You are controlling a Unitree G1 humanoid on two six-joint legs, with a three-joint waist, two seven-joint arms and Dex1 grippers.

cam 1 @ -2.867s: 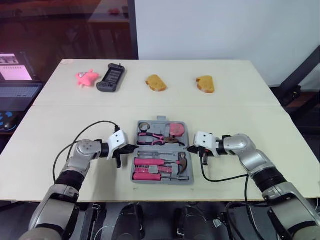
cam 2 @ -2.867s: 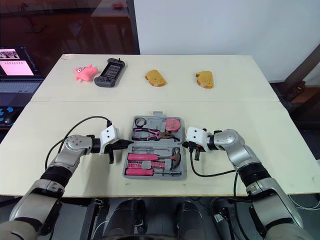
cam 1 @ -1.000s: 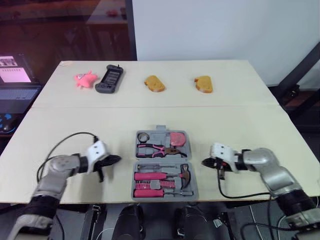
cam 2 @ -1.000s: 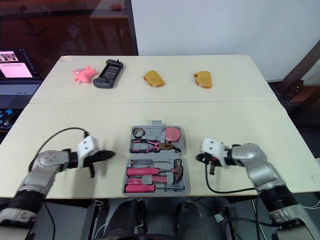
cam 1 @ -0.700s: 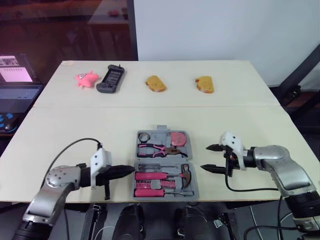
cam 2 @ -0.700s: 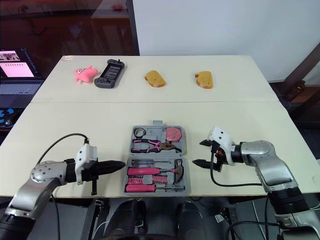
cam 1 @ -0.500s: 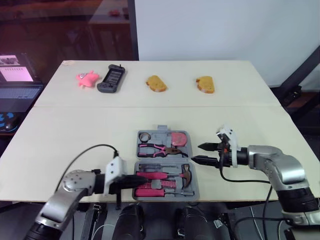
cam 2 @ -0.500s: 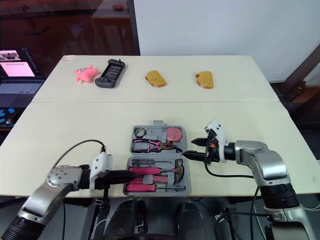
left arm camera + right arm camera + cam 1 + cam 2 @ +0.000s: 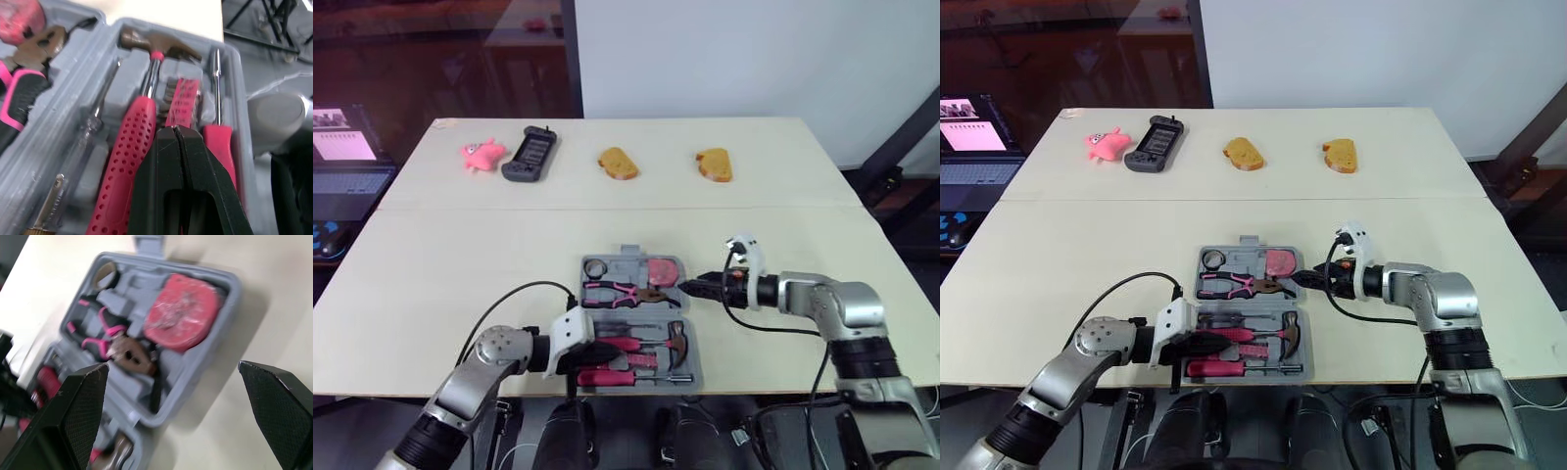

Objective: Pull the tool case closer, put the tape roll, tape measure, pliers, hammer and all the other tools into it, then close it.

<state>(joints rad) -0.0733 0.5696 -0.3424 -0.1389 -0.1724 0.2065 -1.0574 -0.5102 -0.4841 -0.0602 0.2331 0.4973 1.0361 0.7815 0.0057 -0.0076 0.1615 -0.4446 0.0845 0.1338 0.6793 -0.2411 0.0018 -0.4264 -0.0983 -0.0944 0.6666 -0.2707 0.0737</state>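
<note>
**Case packed and near: closing it is the step in hand**

The tool case (image 9: 234, 286) lies open and flat between the two claws, and every tool I can see sits in a moulded slot. The left gripper (image 9: 599, 351) hangs low over the near half with its two fingers pressed together and holding nothing. Directly under its tips lie the hammer (image 9: 146, 112), a bit holder (image 9: 182, 98) and a screwdriver (image 9: 218, 142). Whether the tips touch the hammer's handle I cannot quite tell.

The right gripper (image 9: 693, 287) is spread wide, with its tips just at the side rim of the far half. Just ahead of it sits the tape measure (image 9: 183, 313). Beyond that are the pliers (image 9: 124, 350), and farthest from it the tape roll (image 9: 105, 276).

With nothing left outside, the job is judged to be folding one half over the other.

To do it well:
- The left claw should first lift clear of the near half, or the fold will trap it.
- The right claw needs to get one finger under the rim beside it, not over the tape measure.
- The half should swing up slowly about the middle hinge.
- The pliers and the tape measure may slip from their slots as that half tips.
- The other claw can steady the resting half so the case does not slide.
</note>
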